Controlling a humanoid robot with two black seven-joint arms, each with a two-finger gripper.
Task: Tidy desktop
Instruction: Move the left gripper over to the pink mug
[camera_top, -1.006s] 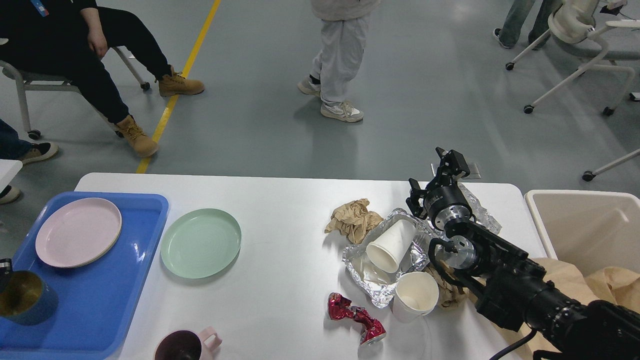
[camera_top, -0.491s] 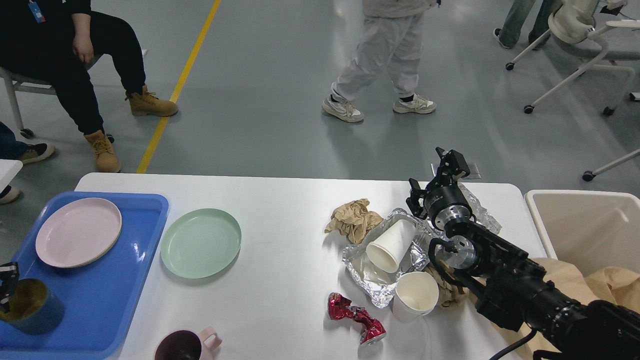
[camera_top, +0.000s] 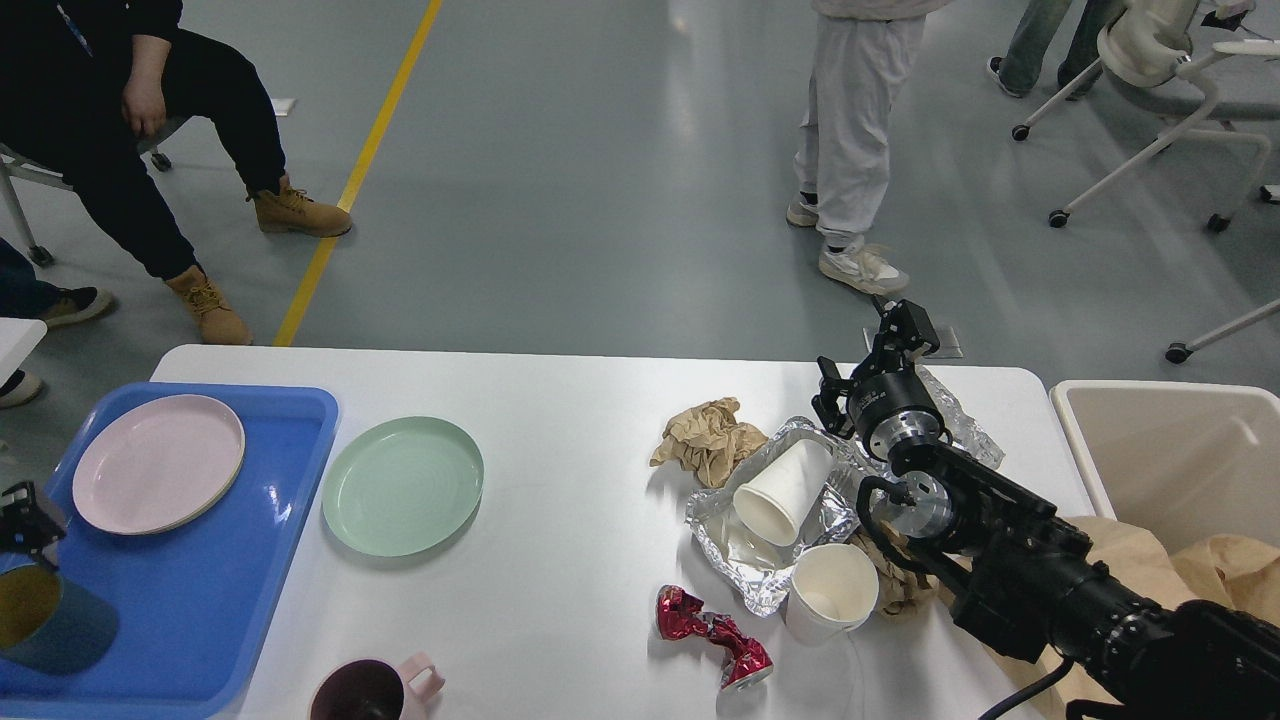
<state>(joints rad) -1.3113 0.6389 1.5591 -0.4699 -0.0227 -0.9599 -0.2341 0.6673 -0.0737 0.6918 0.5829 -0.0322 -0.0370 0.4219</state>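
At the far left edge the left hand (camera_top: 22, 510) shows only as a small dark part above a blue cup (camera_top: 45, 620) on the blue tray (camera_top: 290, 480); whether it is apart or together, I cannot tell. No writing is legible anywhere. The white table (camera_top: 560, 400) runs lengthwise left to right, filling the lower view. The right hand (camera_top: 905, 330) hovers over crumpled foil (camera_top: 950, 415), fingers wide apart, holding nothing.

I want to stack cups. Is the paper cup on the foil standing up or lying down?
Lying down. The paper cup rests tipped on the crumpled foil tray, its open mouth facing sideways.
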